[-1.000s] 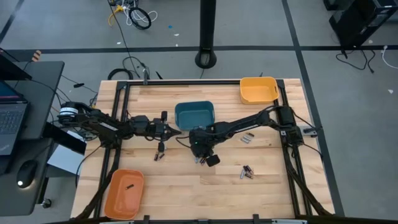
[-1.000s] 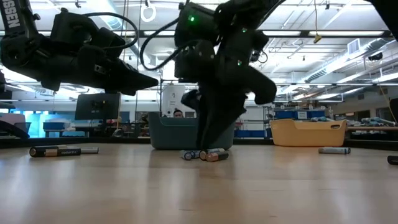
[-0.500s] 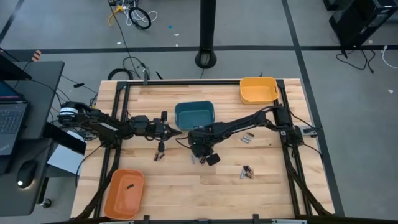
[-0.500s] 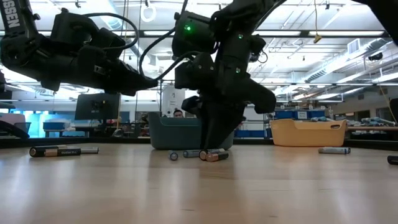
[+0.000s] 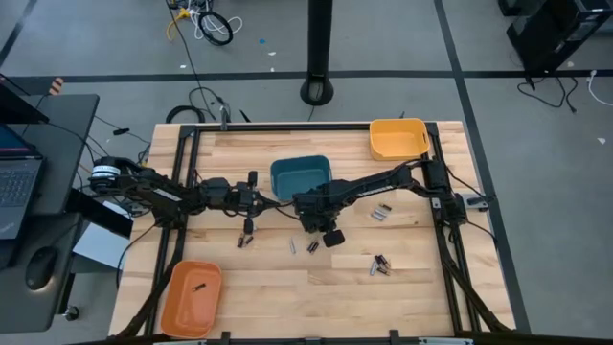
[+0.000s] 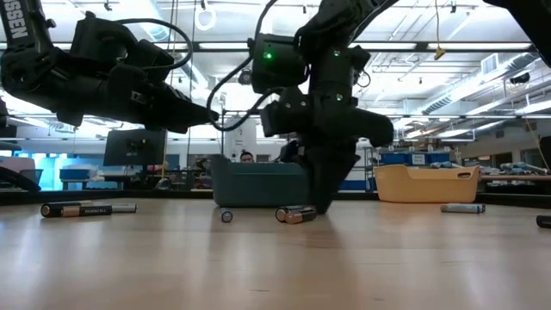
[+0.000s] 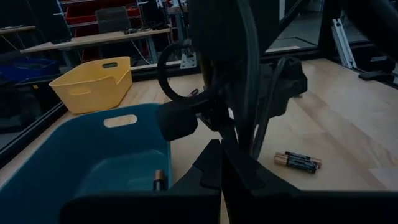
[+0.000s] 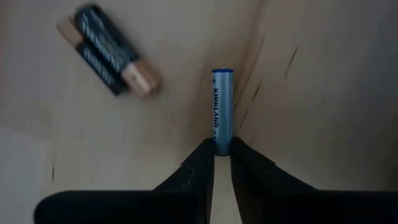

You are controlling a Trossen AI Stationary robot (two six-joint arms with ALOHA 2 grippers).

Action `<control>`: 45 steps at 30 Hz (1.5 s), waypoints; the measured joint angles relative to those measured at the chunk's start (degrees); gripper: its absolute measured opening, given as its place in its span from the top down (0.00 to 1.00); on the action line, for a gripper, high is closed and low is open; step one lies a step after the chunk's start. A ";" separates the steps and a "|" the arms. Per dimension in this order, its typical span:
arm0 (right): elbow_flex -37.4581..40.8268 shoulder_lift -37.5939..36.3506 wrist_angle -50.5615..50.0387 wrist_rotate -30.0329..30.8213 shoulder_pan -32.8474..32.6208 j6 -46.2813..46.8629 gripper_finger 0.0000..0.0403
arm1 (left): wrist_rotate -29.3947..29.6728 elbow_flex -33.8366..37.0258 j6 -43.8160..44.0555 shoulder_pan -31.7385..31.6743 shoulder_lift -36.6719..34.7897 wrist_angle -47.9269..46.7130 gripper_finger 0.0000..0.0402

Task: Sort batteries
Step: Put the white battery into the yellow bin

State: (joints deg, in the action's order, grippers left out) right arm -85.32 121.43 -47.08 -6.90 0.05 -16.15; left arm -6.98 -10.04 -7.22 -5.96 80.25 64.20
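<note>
My right gripper (image 5: 326, 235) points down at the table's middle, shut on a blue battery (image 8: 222, 109). A dark, copper-ended pair of batteries (image 5: 312, 245) lies on the wood beside it. A single cell (image 5: 290, 245) lies a little to their left. My left gripper (image 5: 259, 199) hovers shut and empty, left of the blue bin (image 5: 301, 175). In the left wrist view, one battery (image 7: 158, 180) lies on the blue bin's floor. More batteries lie at the left (image 5: 244, 240) and the right (image 5: 381, 213), (image 5: 380, 265). My right gripper pinches the blue battery by its near end (image 8: 222, 148) between its two fingers. The fingers lie across the battery, and the rest of it sticks out sideways from the fingertips, roughly level with the table. I cannot tell whether its far end touches the wood.
A yellow bin (image 5: 397, 139) stands at the far right corner. An orange bin (image 5: 192, 295) at the near left corner holds one dark cell (image 5: 199, 286). Black frame rails run along the table's edges. Bare wood lies along the near side.
My right gripper has moved toward the table's right and slightly toward the far edge, away from the pair of batteries. One single cell has rolled away from that group toward the table's left and now lies apart from it.
</note>
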 joint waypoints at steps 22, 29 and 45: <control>0.51 -3.91 -6.08 4.66 -2.56 2.57 0.89 | -0.09 0.00 0.00 0.00 0.00 -0.92 0.99; 0.48 -4.33 -6.62 4.66 -2.62 3.13 0.89 | -0.12 0.00 0.00 0.00 0.00 -0.91 0.99; 0.35 -11.25 -16.03 11.36 -2.67 6.15 0.89 | -0.14 0.00 0.00 0.00 0.00 -0.87 0.99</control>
State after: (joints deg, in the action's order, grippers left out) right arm -84.97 110.17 -63.11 4.46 -2.61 -9.99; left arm -7.11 -10.04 -7.22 -5.96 80.25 63.33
